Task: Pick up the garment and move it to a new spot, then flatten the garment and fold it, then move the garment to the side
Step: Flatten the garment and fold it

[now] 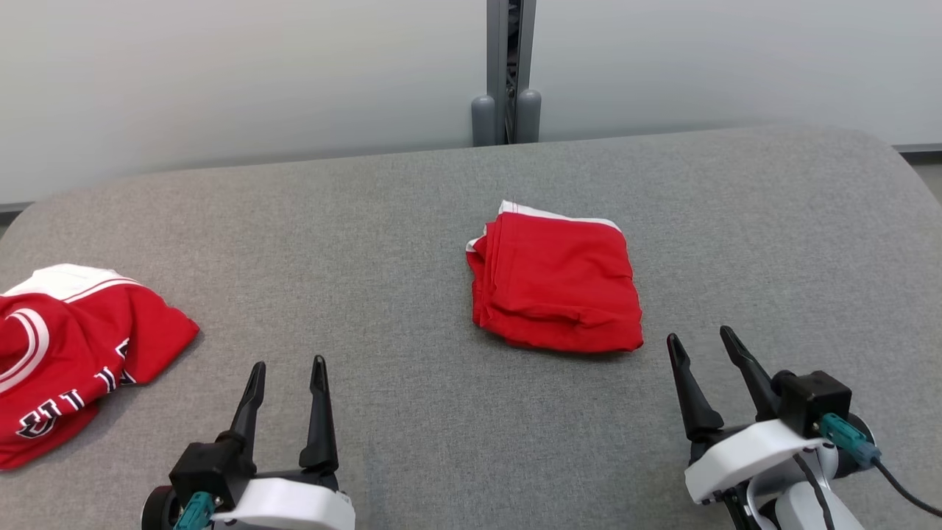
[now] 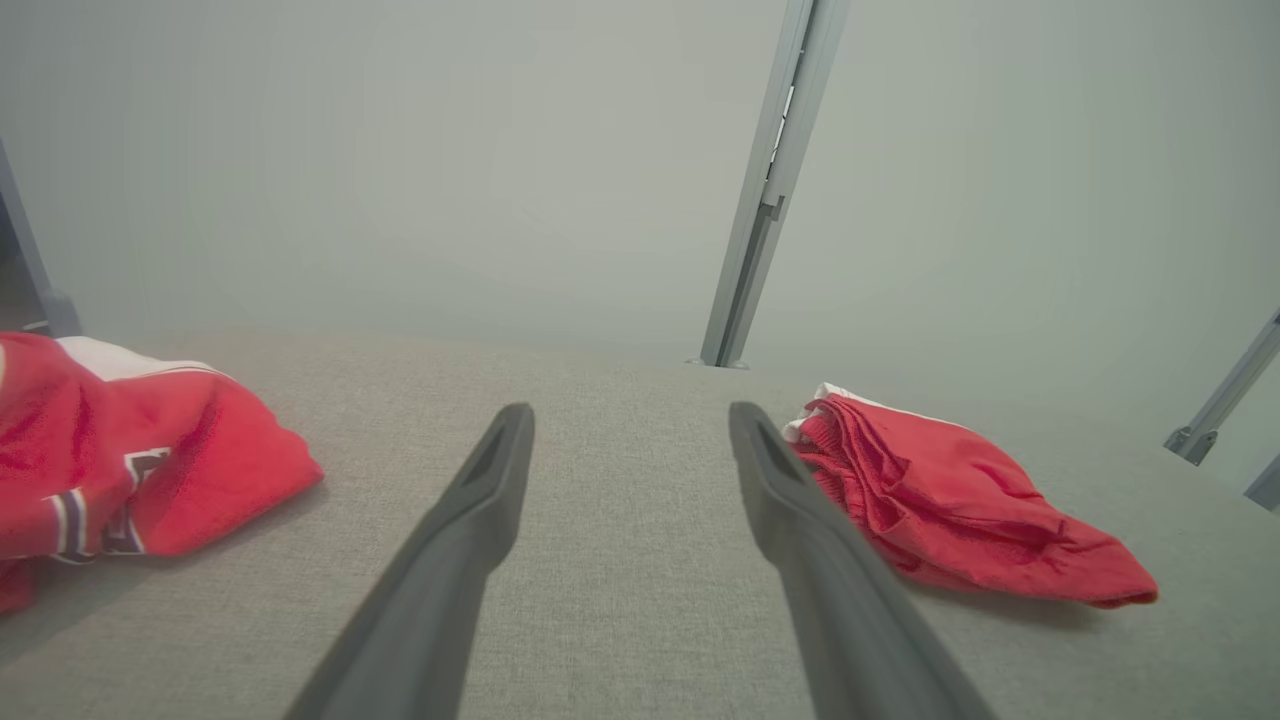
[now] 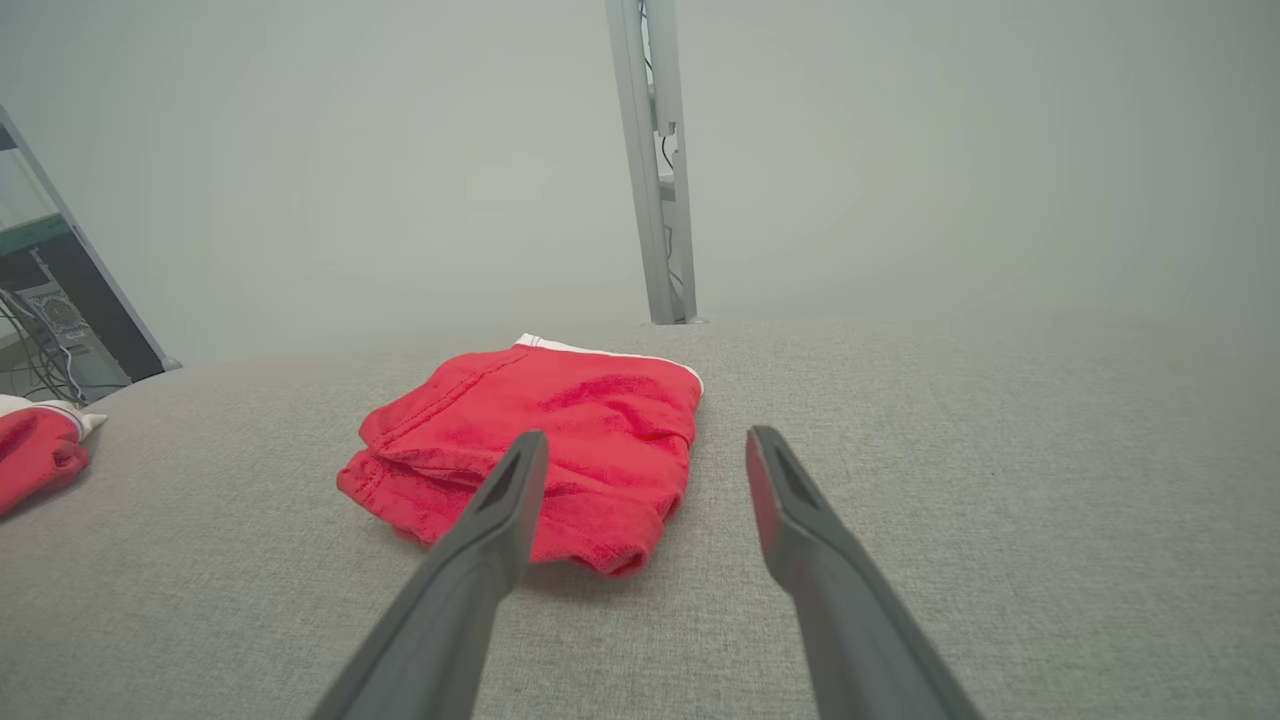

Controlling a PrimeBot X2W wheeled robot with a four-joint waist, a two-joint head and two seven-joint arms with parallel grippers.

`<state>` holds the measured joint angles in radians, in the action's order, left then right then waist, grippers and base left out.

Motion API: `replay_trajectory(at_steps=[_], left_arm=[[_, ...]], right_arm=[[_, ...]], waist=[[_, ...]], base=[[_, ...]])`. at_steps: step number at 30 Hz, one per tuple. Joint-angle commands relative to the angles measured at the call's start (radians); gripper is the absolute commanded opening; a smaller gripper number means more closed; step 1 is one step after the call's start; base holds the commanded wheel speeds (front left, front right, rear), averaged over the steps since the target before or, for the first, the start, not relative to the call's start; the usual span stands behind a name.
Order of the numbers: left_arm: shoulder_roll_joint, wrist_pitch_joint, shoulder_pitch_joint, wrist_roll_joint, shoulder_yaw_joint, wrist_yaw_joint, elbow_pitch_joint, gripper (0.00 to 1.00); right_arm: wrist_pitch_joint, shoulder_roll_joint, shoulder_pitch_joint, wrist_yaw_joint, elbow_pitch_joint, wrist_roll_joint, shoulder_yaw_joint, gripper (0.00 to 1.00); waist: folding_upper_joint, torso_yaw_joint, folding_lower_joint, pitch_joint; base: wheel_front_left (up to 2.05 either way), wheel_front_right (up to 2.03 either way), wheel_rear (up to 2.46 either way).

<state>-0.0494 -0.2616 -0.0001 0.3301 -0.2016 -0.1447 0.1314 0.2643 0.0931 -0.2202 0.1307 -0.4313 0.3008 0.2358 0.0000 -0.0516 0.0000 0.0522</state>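
Observation:
A red garment (image 1: 557,282) with a white band lies folded into a compact square near the middle of the grey table (image 1: 412,221). It also lies to the right in the left wrist view (image 2: 950,505) and centre-left in the right wrist view (image 3: 545,450). My right gripper (image 1: 701,340) is open just below and right of its near corner, touching nothing. My left gripper (image 1: 288,365) is open at the lower left, well apart from it. Nothing sits between the fingers (image 2: 480,500) of the left gripper or the fingers (image 3: 500,500) of the right.
A second red garment (image 1: 66,353) with white stripes and lettering lies crumpled at the table's left edge, seen too in the left wrist view (image 2: 130,460). A grey post (image 1: 508,73) stands behind the table's far edge against a pale wall.

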Motion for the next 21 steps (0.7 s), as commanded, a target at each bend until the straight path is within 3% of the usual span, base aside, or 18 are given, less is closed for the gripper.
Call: replay_trajectory(at_steps=[1,11,21], left_arm=[[-0.004,-0.003,0.011,-0.009,0.009,0.002,-0.003,1.0],[-0.003,-0.003,0.081,-0.121,0.009,0.003,-0.043,1.0],[-0.003,-0.003,0.13,-0.173,0.01,0.022,-0.043,1.0]], right_arm=[[0.002,-0.003,0.016,0.0,0.014,-0.006,-0.008,1.0],[0.002,-0.015,0.125,0.0,0.12,-0.067,-0.021,1.0],[0.002,0.002,0.165,0.0,0.136,-0.055,-0.009,1.0]], waist=[[0.0,-0.002,0.0,-0.011],[0.0,0.006,0.0,-0.055],[0.0,0.016,0.0,-0.076]], base=[[0.0,0.0,0.0],[0.0,0.0,0.0],[0.0,0.0,0.0]])
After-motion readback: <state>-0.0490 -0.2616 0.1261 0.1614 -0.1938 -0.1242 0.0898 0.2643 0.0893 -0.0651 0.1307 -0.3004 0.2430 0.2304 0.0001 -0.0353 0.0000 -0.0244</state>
